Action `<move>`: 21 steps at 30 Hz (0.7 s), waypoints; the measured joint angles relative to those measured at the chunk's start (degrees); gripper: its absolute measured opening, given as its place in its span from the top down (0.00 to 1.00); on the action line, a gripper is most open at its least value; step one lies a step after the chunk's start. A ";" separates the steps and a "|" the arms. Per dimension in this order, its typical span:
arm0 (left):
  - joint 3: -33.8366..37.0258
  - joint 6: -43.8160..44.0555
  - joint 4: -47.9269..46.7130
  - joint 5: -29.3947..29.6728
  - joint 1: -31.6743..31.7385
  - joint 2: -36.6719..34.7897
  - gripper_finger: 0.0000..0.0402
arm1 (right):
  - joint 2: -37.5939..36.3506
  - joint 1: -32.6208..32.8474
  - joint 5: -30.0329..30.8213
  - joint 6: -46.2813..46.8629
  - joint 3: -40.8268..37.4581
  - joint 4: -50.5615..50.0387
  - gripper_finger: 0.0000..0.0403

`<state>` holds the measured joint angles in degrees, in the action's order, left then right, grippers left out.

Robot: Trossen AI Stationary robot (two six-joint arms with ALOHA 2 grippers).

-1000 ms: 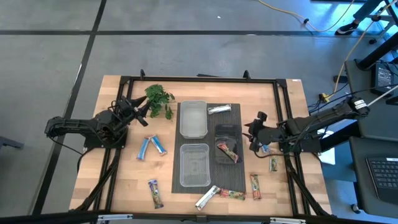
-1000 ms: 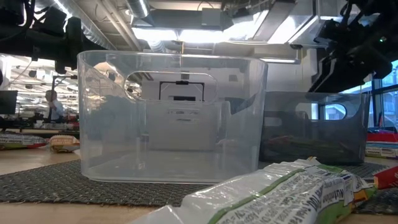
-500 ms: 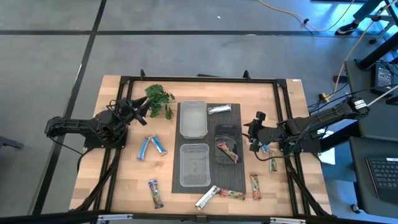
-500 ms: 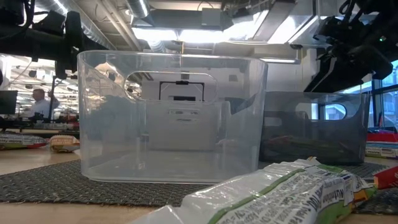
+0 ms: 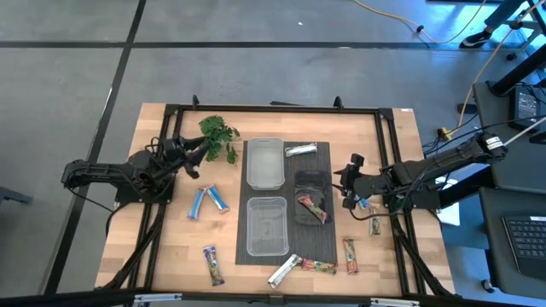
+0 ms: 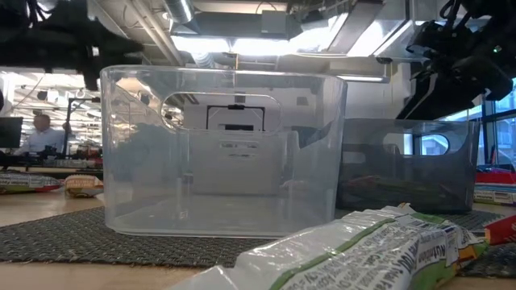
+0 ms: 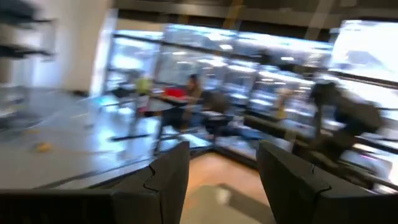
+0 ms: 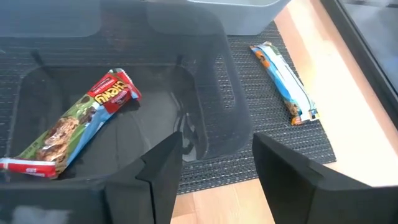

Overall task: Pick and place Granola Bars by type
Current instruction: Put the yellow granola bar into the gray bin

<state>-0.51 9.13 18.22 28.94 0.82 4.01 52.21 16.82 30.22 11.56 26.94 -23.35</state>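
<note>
Overhead and wrist views of a pale wooden table (image 5: 171, 247) carrying a ribbed dark mat (image 5: 317, 243) at its middle. On the mat stand three rectangular plastic tubs with rounded corners: two clear tubs (image 5: 265, 162) (image 5: 267, 226), one behind the other, and a smoke-tinted tub (image 8: 124, 81) beside them. The tinted tub holds one red-and-green granola bar (image 8: 71, 127), lying flat and slanted on its floor. A silver-wrapped bar (image 5: 300, 150) lies on the mat just beyond the tinted tub; in the right wrist view its glossy wrapper shows crimped ends. Two blue bars (image 5: 207, 201) lie side by side on bare wood, near the left arm. Further shiny-wrapped bars lie along the near edge: one on wood (image 5: 212, 265), a silver one (image 5: 283, 271) and a red-green one (image 5: 319, 266) at the mat's rim, and two more (image 5: 350, 254) (image 5: 374, 225) on wood at the right. A leafy green sprig (image 5: 218, 136) lies at the far left corner.

The left gripper (image 5: 191, 152) hangs near the sprig, jaws spread and holding nothing. The right gripper (image 5: 343, 186) hovers just beside the tinted tub, jaws likewise spread and holding nothing.
</note>
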 joint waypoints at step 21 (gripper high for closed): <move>-27.94 13.04 -21.93 -10.25 -0.04 33.45 0.56 | 0.00 -8.26 -0.20 3.57 0.00 0.00 0.51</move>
<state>-28.45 22.16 -3.71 18.69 0.78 37.46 52.21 8.56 30.02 15.13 26.94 -23.36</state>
